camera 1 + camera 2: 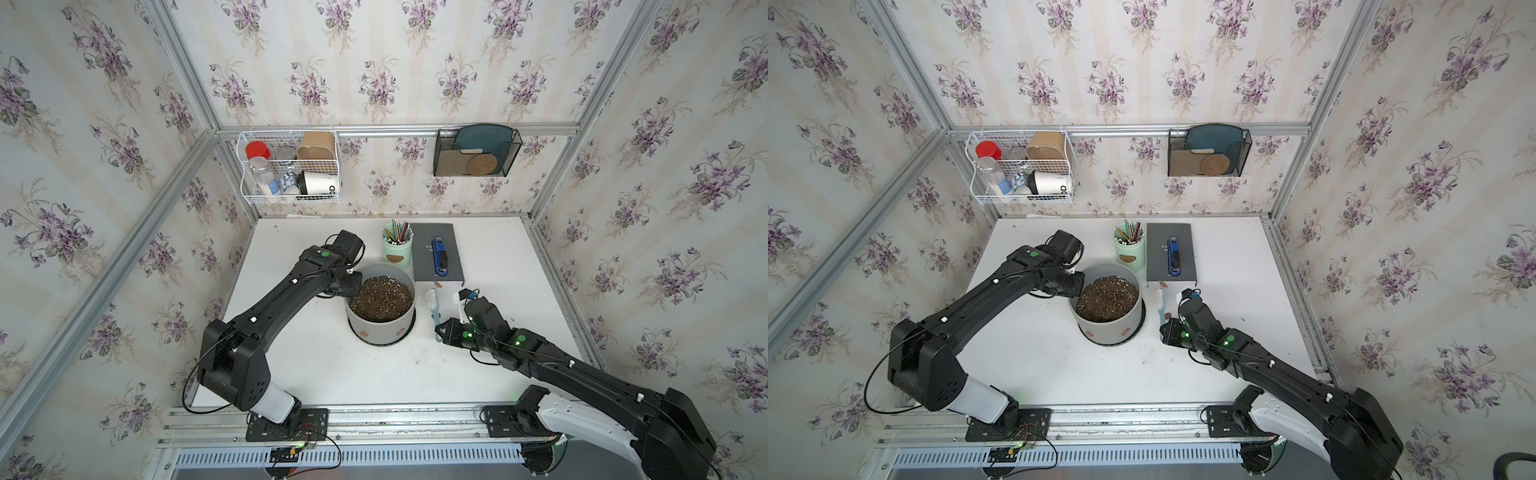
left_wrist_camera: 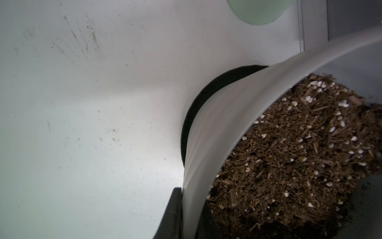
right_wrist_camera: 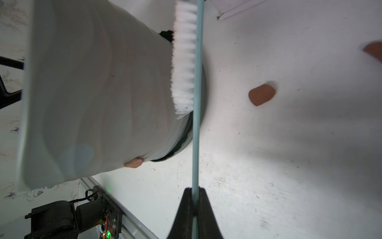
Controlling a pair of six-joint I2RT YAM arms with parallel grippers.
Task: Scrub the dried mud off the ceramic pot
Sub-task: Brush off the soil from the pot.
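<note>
The ceramic pot (image 1: 380,322) (image 1: 1106,328), pale grey with dark speckled soil, stands on a black saucer mid-table. My left gripper (image 1: 352,286) (image 2: 191,198) is shut on its far-left rim, one finger outside the wall and one inside. Two dried mud blobs (image 1: 364,333) (image 1: 400,332) stick low on the pot's front wall; one shows in the right wrist view (image 3: 134,162). My right gripper (image 1: 440,332) (image 3: 194,189) is shut on the teal handle of a brush (image 1: 434,309) (image 3: 184,62). Its white bristles face the pot's right wall low down. More mud blobs (image 3: 262,94) (image 1: 1168,316) lie on the table.
A mint pencil cup (image 1: 397,249) stands right behind the pot. A grey book (image 1: 451,266) with a blue stapler (image 1: 440,257) lies at the back right. A wire basket (image 1: 291,166) and a black mesh holder (image 1: 476,151) hang on the back wall.
</note>
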